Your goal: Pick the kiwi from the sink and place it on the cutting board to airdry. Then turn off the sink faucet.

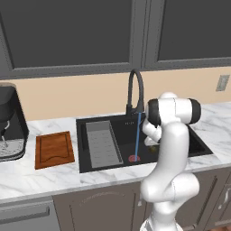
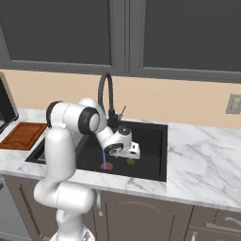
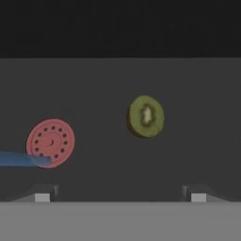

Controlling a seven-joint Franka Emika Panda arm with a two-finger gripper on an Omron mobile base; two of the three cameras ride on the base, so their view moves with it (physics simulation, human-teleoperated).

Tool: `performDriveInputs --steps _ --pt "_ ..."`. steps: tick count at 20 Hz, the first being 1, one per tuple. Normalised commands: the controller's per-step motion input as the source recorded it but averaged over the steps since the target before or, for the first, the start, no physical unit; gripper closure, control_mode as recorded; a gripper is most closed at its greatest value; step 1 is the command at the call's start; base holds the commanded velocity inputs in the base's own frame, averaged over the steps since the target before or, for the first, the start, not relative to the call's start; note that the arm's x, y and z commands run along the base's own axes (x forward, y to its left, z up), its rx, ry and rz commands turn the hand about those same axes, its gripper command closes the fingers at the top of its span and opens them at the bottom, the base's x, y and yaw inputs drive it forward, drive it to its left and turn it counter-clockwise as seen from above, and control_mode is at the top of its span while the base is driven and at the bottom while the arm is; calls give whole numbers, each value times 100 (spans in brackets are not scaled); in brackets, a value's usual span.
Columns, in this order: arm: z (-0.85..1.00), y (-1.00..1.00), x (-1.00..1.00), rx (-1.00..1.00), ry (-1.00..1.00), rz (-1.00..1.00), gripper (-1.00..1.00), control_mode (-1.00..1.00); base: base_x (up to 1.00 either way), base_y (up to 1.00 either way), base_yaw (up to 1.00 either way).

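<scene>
Kiwi [image 3: 146,116]: lies cut face up on the black floor of the sink [image 1: 194,140], right of the red drain [image 3: 50,142], apart from it.
Fingers [image 3: 120,195]: spread wide, empty, hanging over the basin with the kiwi between and beyond the tips.
Faucet [image 1: 135,92]: blue water stream [image 1: 137,135] falls onto the drain.
Cutting board [image 1: 54,149]: bare, on the marble worktop [image 1: 40,178] left of the sink.
Rack [image 1: 103,143]: grey ribbed insert in the sink's left part.

The cutting board [image 1: 54,149] left of the sink [image 1: 198,143] looks like wood. The counter [image 1: 40,178] around it is shiny marble. The sink is dull black.
</scene>
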Motion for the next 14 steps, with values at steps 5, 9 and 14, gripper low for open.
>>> performDriveInputs --steps 5,9,14 --pt "-23 -5 25 0 1 0 -100 -100 0 0 0" --pt "-21 -6 19 0 0 0 -100 -100 0 0 0" --pt "-18 -4 17 0 0 0 -100 -100 0 0 0"
